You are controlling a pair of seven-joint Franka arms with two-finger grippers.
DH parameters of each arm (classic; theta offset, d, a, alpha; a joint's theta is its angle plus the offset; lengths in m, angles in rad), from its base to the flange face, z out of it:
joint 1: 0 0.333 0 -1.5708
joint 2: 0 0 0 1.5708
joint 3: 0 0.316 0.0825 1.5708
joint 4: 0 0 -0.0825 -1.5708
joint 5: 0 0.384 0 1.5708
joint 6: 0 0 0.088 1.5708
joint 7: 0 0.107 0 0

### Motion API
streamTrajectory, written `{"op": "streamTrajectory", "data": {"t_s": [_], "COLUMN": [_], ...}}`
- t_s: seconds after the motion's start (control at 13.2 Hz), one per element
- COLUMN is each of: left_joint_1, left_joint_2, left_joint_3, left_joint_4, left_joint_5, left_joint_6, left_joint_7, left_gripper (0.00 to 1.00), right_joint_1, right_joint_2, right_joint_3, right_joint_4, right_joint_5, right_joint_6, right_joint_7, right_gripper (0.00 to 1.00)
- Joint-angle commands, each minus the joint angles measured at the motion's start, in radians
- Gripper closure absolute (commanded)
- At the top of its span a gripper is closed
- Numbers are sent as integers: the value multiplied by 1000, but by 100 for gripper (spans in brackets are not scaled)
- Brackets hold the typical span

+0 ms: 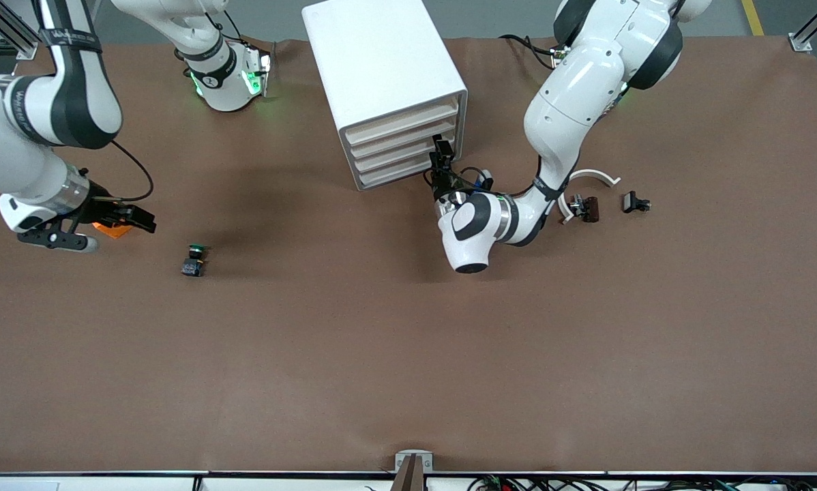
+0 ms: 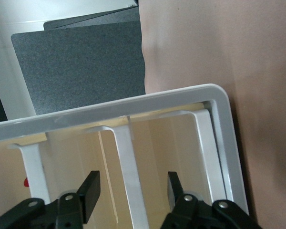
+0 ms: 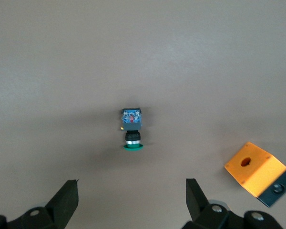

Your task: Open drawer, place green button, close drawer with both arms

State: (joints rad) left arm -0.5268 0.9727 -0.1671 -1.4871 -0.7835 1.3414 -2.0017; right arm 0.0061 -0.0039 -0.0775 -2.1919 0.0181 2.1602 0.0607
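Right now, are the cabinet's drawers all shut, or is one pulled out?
All shut. In the front view the four drawers sit flush in the cabinet; none sticks out. The left end effector is at their front.

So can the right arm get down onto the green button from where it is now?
Probably yes. The right gripper hangs with open fingers over bare table, and the button lies in the open. The orange cube sits beside it, apart, clear of a straight descent.
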Motion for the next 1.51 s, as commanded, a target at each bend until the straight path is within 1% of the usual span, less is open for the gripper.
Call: {"op": "streamTrajectory", "data": {"t_s": [0.0, 0.15, 0.23, 0.45, 0.6, 0.91, 1.06, 1.21, 1.36, 1.44], "left_joint_1": [-18, -21, -21, -21, -19, -21, -21, -24, -32, -33], "left_joint_2": [14, 14, 14, 18, 17, 20, 20, 20, 20, 20], "left_joint_3": [9, 9, 11, 11, 11, 11, 14, 12, 14, 14], "left_joint_4": [21, 21, 21, 21, 21, 21, 19, 19, 21, 21], "left_joint_5": [-5, -3, -3, -3, -3, -3, -3, -3, -3, -3], "left_joint_6": [-2, -2, -2, 1, -1, -1, 1, -1, -1, -1], "left_joint_7": [-17, -15, -15, -20, -20, -20, -20, -20, -20, -20], "left_gripper": [38, 43, 48, 64, 65, 65, 65, 65, 65, 68], "right_joint_1": [12, 14, 12, 14, 28, 26, 25, 25, 23, 23], "right_joint_2": [21, 53, 71, 116, 154, 237, 275, 337, 352, 355], "right_joint_3": [-4, -4, -5, -4, -4, -5, -5, -5, -5, -5], "right_joint_4": [-40, -113, -136, -175, -177, -172, -170, -170, -170, -170], "right_joint_5": [6, 6, 6, 6, 6, 6, 6, 6, 6, 6], "right_joint_6": [81, 217, 268, 351, 372, 477, 536, 619, 632, 630], "right_joint_7": [13, 13, 13, 20, 25, 27, 27, 27, 39, 42], "right_gripper": [0, 0, 0, 0, 0, 0, 0, 0, 0, 0]}}
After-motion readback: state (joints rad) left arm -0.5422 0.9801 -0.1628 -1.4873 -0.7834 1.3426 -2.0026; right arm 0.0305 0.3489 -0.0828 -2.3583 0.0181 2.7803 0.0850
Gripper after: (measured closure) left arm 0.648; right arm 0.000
